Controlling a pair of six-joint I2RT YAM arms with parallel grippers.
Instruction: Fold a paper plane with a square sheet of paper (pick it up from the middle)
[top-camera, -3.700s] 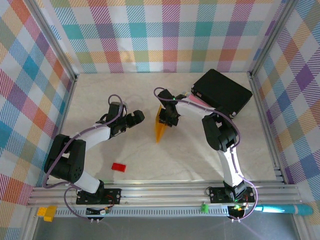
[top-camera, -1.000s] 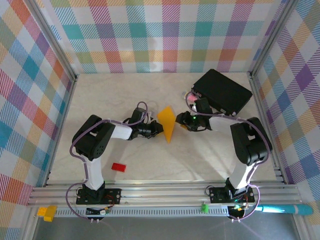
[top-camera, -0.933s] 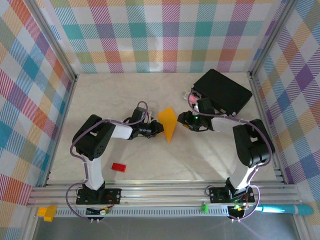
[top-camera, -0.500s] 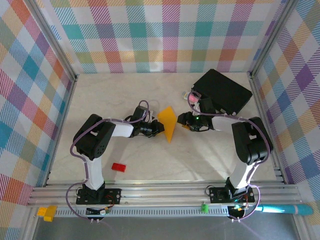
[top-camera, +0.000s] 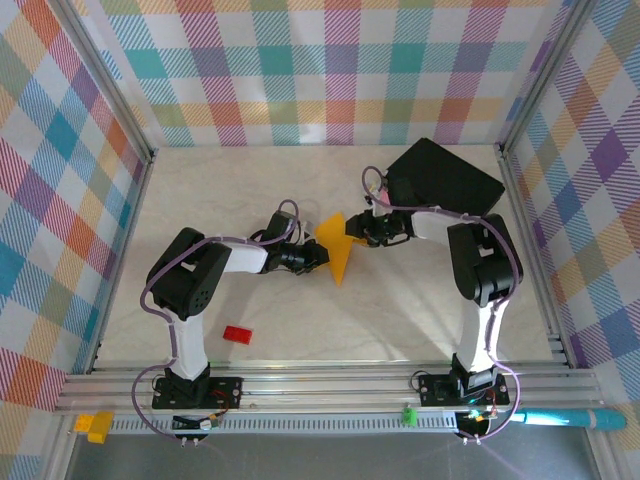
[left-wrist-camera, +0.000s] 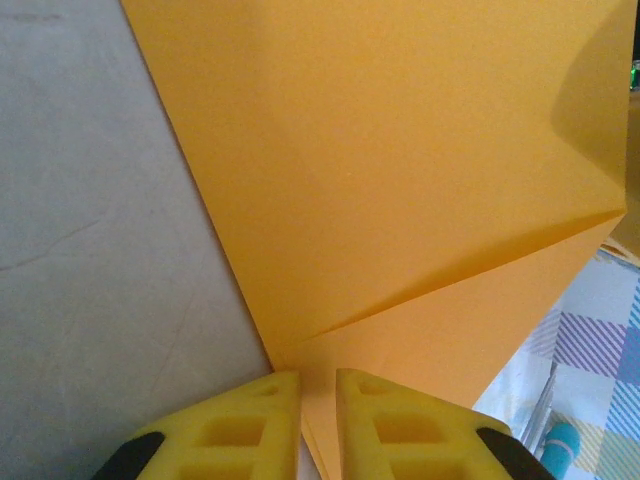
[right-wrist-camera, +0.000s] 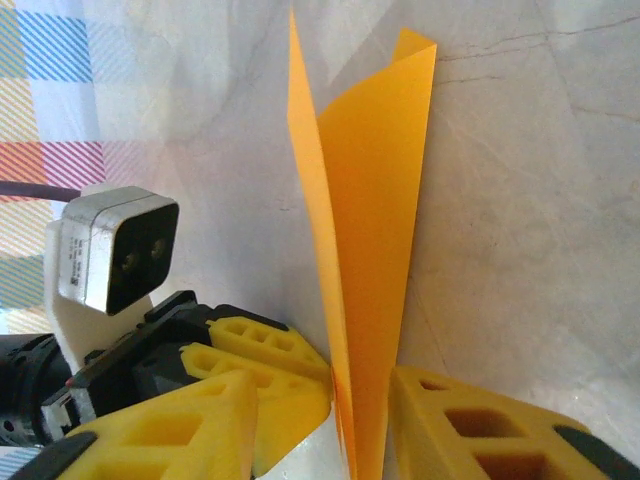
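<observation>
The square sheet of paper (top-camera: 335, 246) is orange-yellow, creased into triangular flaps, and stands on edge mid-table. My left gripper (top-camera: 318, 258) is shut on its left side; in the left wrist view the yellow fingers (left-wrist-camera: 245, 425) pinch the paper (left-wrist-camera: 400, 170) where a diagonal crease ends. My right gripper (top-camera: 353, 236) reaches in from the right. In the right wrist view the folded paper (right-wrist-camera: 365, 250) rises between the two yellow pads of my right gripper (right-wrist-camera: 325, 390). These jaws stand apart, with a gap on the left side. The left gripper's fingers (right-wrist-camera: 262, 345) show just behind the paper.
A black box (top-camera: 445, 185) lies at the back right, close behind the right arm. A small red block (top-camera: 237, 333) sits near the front left. Checked walls and metal rails (top-camera: 320, 380) enclose the pale table.
My right gripper has moved left from beside the black box up to the paper and now straddles its right edge, jaws wider. The left gripper has moved across and down to the paper and closed on it.
</observation>
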